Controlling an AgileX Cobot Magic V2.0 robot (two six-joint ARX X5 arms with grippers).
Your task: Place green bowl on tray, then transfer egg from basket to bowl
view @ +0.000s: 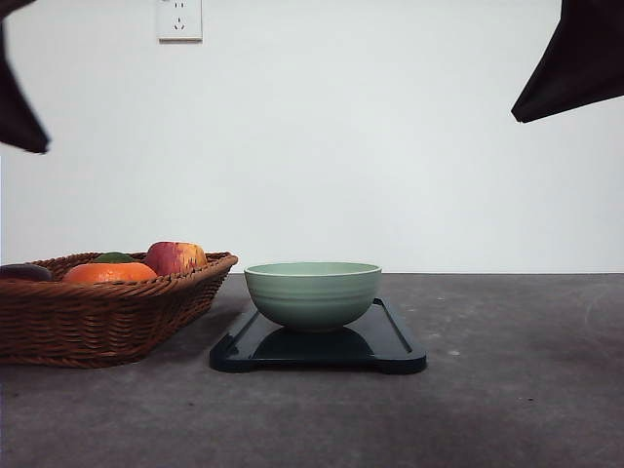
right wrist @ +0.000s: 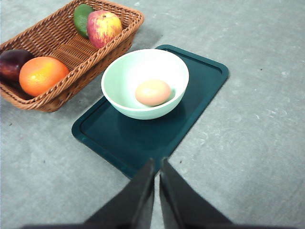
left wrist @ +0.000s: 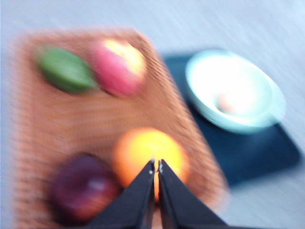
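— What colours do I see?
— A pale mint-green bowl (right wrist: 145, 83) with faint ridges, a tan egg (right wrist: 152, 92) inside, on a dark navy tray (right wrist: 200, 90).
— And upper left?
— A brown woven basket (right wrist: 45, 102): orange (right wrist: 42, 75), red-yellow apple (right wrist: 103, 27), green fruit (right wrist: 81, 16), dark purple fruit (right wrist: 12, 63). My desk (right wrist: 248, 157) is mottled grey.

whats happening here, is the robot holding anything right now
Nothing is being held. The pale green ceramic bowl sits on the dark rectangular plastic tray, and a beige egg lies inside the bowl. Beside the tray, the brown woven wicker basket holds an orange, a red apple, a green fruit and a dark purple one. Both arms are raised off the table: the left tool and the right tool have their fingers closed together with nothing between them.
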